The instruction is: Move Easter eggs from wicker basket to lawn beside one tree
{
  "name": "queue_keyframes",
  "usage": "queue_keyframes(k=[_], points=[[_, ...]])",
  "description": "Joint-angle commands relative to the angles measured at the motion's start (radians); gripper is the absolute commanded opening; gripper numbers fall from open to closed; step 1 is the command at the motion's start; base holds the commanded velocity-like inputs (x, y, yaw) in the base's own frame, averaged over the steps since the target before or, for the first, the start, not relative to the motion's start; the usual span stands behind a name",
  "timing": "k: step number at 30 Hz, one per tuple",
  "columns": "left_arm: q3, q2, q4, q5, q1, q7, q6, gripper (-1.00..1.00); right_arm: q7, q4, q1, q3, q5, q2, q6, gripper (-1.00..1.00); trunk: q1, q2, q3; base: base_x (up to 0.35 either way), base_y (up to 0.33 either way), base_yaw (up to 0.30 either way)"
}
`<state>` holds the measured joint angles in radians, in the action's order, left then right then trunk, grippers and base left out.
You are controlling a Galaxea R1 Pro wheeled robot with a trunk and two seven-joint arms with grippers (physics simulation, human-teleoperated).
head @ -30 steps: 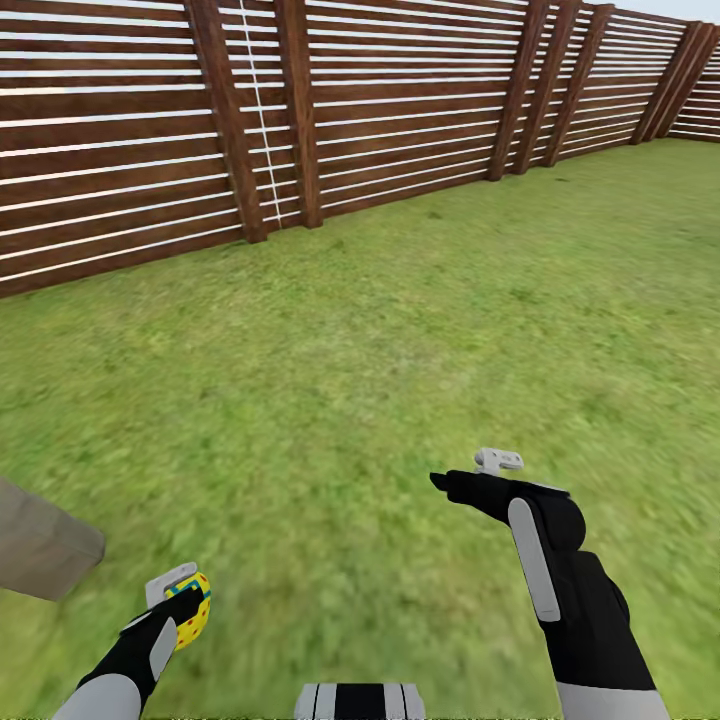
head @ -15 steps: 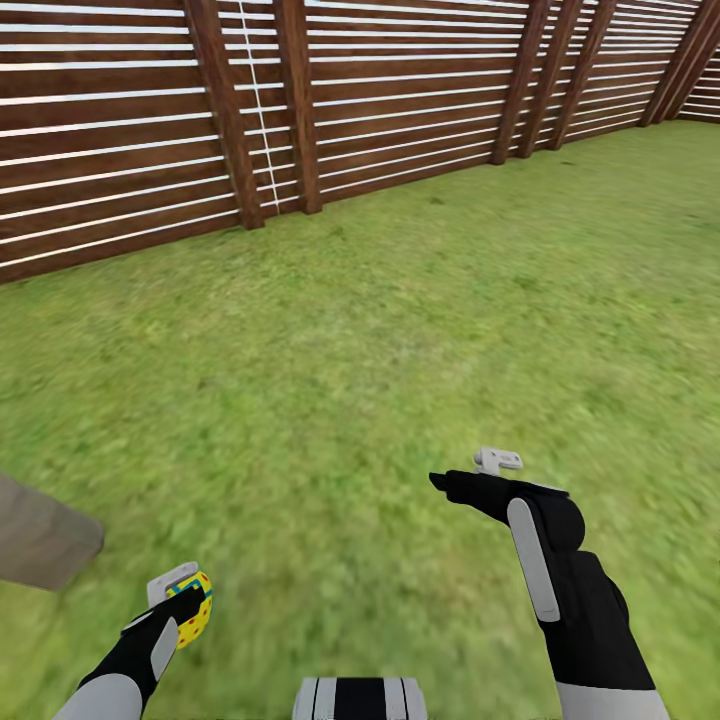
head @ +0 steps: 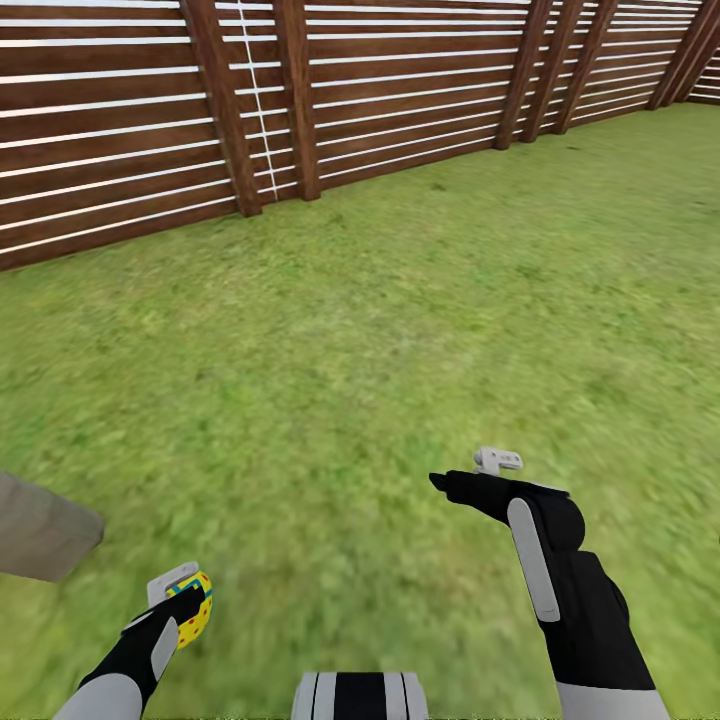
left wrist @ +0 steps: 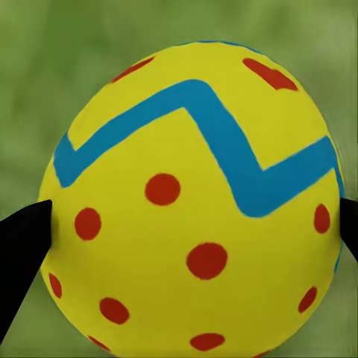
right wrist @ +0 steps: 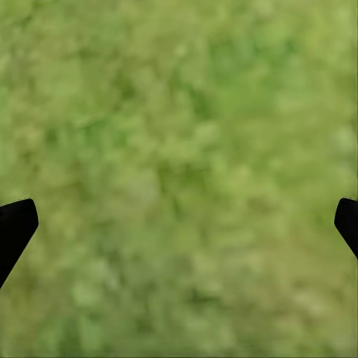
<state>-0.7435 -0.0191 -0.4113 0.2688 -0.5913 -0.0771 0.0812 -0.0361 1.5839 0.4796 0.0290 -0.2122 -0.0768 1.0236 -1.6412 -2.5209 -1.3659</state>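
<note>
I'm carrying one Easter egg [left wrist: 195, 209], yellow with red dots and a blue zigzag band, clamped between the jaws of the left gripper [head: 180, 605], low over the lawn [head: 380, 330]. The right gripper [head: 478, 470] is hanging with its jaws wide and nothing between them, grass beneath. A slatted wooden fence [head: 130, 120] is standing ahead, and a grey-brown trunk-like shape [head: 40, 540] is showing at my left. I judge this the transport step; next I'm needing to set the egg on the grass beside a tree.
</note>
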Motion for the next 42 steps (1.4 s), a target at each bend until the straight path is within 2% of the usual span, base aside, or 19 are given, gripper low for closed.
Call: queue_keyframes(k=[1,5,11,17,23,38,39,42], points=[[-0.005,0.001,-0.001,0.01,-0.001,0.0,0.004,-1.0,-0.004,0.001,0.001,0.002,-0.007,-0.001,0.004,1.0,0.0,-0.001,-0.005,0.0,0.0,0.0],[-0.005,0.001,-0.001,0.01,-0.001,0.0,0.004,-1.0,-0.004,0.001,0.001,0.002,-0.007,-0.001,0.004,1.0,-0.001,-0.001,-0.009,0.0,0.0,0.0],[-0.005,0.002,0.0,0.013,-0.001,0.0,-0.015,-1.0,-0.004,0.001,0.001,0.001,-0.007,0.0,0.005,1.0,-0.003,-0.002,-0.032,0.0,0.0,0.0],[-0.005,0.002,0.0,0.016,-0.001,-0.001,-0.027,-1.0,-0.004,0.001,0.001,0.0,-0.007,-0.001,0.006,1.0,-0.003,-0.002,-0.032,0.0,0.0,0.0],[-0.005,0.002,0.0,0.016,-0.001,-0.001,-0.027,-1.0,-0.004,0.001,0.001,0.0,-0.007,0.0,0.006,1.0,-0.006,-0.004,-0.055,0.0,0.0,0.0],[-0.005,0.002,0.0,0.016,-0.001,-0.001,-0.028,-1.0,-0.004,0.001,0.001,0.0,-0.007,0.0,0.006,1.0,-0.006,-0.004,-0.055,0.0,0.0,0.0],[-0.005,0.002,0.0,0.016,-0.001,-0.001,-0.028,1.0,-0.004,0.001,0.001,0.0,-0.007,0.0,0.006,1.0,-0.006,-0.004,-0.055,0.0,0.0,0.0],[-0.005,0.002,0.0,0.016,-0.001,-0.001,-0.028,1.0,-0.004,0.001,0.001,0.0,-0.007,0.0,0.006,1.0,-0.006,-0.004,-0.055,0.0,0.0,0.0]])
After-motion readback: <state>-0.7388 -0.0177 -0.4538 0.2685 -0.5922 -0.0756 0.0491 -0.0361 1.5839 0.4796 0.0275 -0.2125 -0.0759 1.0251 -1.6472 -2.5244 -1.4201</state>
